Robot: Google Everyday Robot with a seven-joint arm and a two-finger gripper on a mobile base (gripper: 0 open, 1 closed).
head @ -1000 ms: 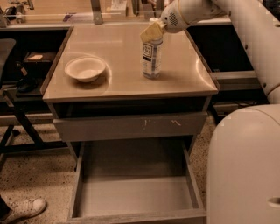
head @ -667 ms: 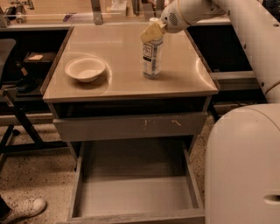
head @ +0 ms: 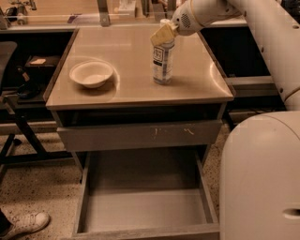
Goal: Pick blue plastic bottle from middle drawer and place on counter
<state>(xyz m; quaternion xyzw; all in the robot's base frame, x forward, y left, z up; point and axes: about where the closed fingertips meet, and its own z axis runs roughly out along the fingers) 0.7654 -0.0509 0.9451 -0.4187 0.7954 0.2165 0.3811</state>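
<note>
The blue plastic bottle (head: pixel 162 63) stands upright on the tan counter (head: pixel 140 89), right of its middle. It is clear, with a white label with dark print. My gripper (head: pixel 163 33) is at the bottle's neck, reaching in from the upper right on the white arm (head: pixel 206 11). The bottle's white cap shows just above the gripper. The middle drawer (head: pixel 145 206) is pulled open below the counter, and its grey floor is bare.
A white bowl (head: pixel 91 73) sits on the counter's left side. A grey drawer front with pale scratch marks (head: pixel 140 135) sits above the open drawer. My white body (head: pixel 262 178) fills the lower right. A chair (head: pixel 9 108) and a shoe (head: pixel 23 225) are at the left.
</note>
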